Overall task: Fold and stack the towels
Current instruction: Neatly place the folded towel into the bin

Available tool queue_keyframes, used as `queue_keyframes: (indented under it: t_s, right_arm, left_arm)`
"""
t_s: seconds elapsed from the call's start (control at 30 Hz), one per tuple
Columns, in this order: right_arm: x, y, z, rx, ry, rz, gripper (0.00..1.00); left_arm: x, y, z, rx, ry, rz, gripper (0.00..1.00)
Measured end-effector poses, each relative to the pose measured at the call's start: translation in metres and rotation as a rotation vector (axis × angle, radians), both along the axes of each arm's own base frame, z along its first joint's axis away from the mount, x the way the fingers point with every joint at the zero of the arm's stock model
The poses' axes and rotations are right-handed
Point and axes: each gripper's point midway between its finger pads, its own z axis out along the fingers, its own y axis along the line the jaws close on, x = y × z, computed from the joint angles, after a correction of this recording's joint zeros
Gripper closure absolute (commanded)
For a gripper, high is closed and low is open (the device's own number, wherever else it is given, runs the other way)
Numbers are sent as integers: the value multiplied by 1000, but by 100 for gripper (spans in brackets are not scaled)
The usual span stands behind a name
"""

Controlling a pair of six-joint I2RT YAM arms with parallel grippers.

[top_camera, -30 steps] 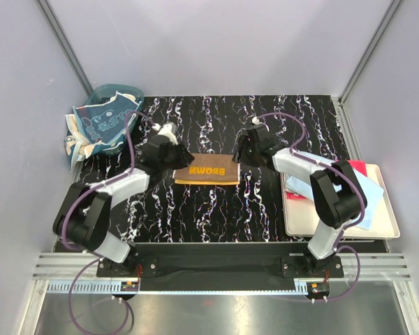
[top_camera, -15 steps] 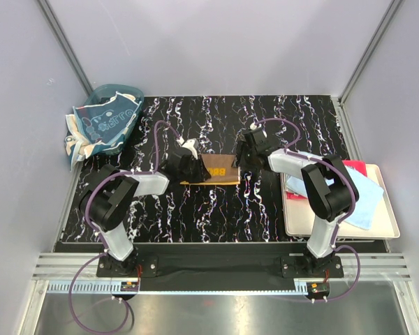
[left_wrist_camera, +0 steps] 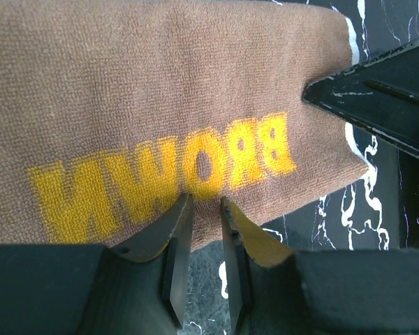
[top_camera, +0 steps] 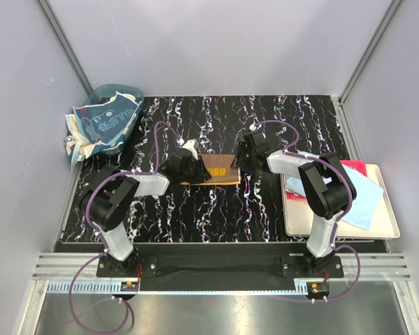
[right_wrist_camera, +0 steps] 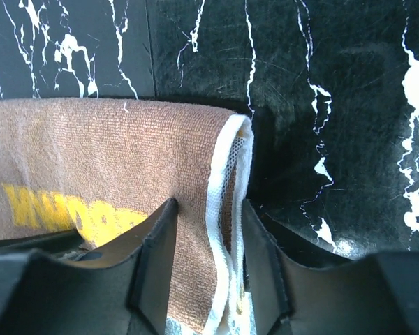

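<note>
Black marbled table (top_camera: 216,209), one brown towel (top_camera: 221,170)

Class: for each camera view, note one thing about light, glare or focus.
Top external: soft, even light, no hard shadows. Left wrist: brown terry towel with yellow lettering sharp, weave visible; left gripper's fingers underexposed, near-black. Right wrist: shadow darkens the glossy black white-veined tabletop beside the towel's hem.

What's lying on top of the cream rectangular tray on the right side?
A plain light blue towel lies over a red towel, only its far corner and a bit at the left showing. The right arm hides the tray's left part.
</note>
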Motion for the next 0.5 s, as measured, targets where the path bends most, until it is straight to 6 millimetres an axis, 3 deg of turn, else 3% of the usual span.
queue_keyframes:
  t_s: [0.17,0.37,0.5]
  right_arm:
    - [0,0,-2,-11,0,-6,65]
    - [-2,-3,-7,-60,0,-15,98]
    - [-4,-8,-6,-120,5,-21,100]
  left_arm:
    - [-3,-3,0,-10,0,-2,73]
    - [-5,-5,0,-19,5,0,73]
    - [-8,-5,6,-29,13,6,73]
